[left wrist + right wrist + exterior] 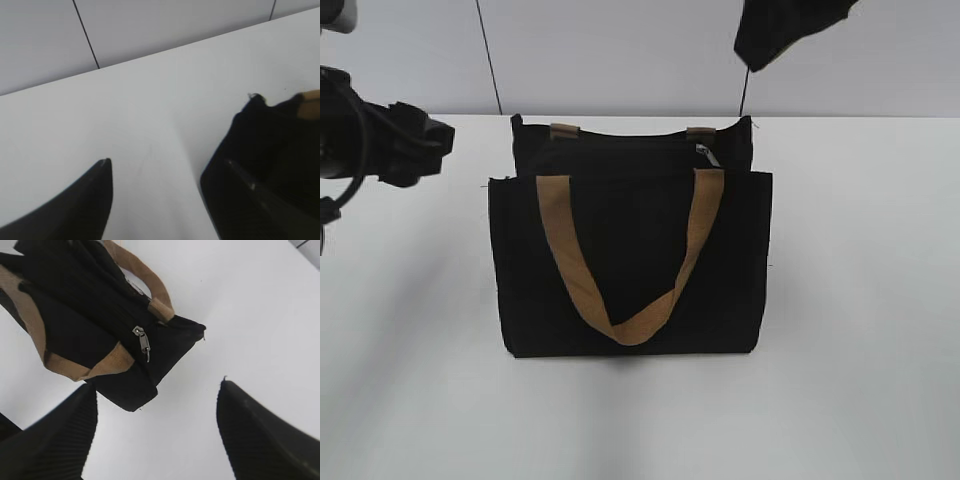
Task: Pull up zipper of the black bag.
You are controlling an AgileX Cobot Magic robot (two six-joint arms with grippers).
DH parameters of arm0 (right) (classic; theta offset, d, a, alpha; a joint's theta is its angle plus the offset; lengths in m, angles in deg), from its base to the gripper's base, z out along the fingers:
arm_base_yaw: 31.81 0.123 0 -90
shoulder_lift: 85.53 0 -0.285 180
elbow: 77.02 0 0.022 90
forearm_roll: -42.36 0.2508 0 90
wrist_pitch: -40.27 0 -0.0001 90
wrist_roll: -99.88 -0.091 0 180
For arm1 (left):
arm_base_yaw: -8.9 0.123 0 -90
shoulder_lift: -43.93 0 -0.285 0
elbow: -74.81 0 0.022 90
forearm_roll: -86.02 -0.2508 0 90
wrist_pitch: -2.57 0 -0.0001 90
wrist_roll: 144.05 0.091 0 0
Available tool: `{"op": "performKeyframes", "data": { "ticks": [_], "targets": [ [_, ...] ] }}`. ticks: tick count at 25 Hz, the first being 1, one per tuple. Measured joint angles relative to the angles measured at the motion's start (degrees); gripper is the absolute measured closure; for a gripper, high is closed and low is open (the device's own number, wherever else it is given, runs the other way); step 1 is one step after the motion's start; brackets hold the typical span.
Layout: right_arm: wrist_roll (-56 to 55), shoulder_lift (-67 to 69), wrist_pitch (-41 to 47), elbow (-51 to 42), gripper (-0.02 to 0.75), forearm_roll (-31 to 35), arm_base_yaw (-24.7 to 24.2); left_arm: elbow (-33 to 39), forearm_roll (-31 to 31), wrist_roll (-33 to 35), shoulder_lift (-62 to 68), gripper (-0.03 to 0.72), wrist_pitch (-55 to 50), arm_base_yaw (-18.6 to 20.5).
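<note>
The black bag (630, 260) stands upright in the middle of the white table, its tan handle hanging down the front panel. The zipper runs along its top edge, with the small silvery pull tab (708, 153) near the right end. In the right wrist view the pull tab (144, 343) lies on the bag (75, 320) above and left of my open, empty right gripper (157, 385). That gripper (760, 50) hovers above the bag's right end. My left gripper (430, 140) is open and empty left of the bag. In the left wrist view its jaws (167, 162) are beside the bag's corner (270, 130).
The white table (860, 300) stretches left, right and in front of the bag. A pale wall with dark vertical seams (490, 60) rises behind the table's far edge.
</note>
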Motion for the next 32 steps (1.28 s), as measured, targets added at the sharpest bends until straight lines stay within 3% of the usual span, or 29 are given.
{"op": "performKeyframes", "data": {
  "ticks": [3, 5, 11, 14, 16, 20, 27, 32],
  "targets": [
    [-0.6, -5.1, -0.1, -2.3, 0.178, -0.4, 0.3, 0.0, 12.2, 9.1, -0.3, 0.188, -9.5, -6.9],
    [-0.6, -9.0, 0.0, -6.4, 0.177, -0.9, 0.3, 0.0, 23.2, 19.2, -0.3, 0.188, -16.1, -9.6],
    [-0.6, -23.8, 0.0, -23.0, 0.140, 0.1, 0.3, -4.2, 58.7, 52.3, -4.5, 0.178, -32.1, -12.8],
    [-0.6, -32.1, 0.0, -30.4, 0.108, 1.6, 0.3, -7.8, 70.9, 65.8, -10.2, 0.124, -42.0, -13.1],
    [-0.6, -37.6, 0.1, -35.6, 0.102, 2.4, 0.3, -8.3, 75.1, 70.1, -14.9, 0.092, -48.3, -13.1],
    [-0.5, -50.3, 0.3, -45.3, 0.099, 2.4, 0.3, -5.7, 77.1, 71.9, -28.4, 0.076, -55.6, -13.2],
    [-0.5, -65.1, 0.4, -57.6, 0.099, 2.4, 0.3, 3.1, 78.4, 72.3, -53.2, 0.086, -56.2, -13.2],
    [-0.5, -68.6, -1.7, -64.4, 0.101, 3.1, 0.3, 8.9, 78.9, 72.3, -63.1, 0.097, -54.3, -13.2]
  ]
}}
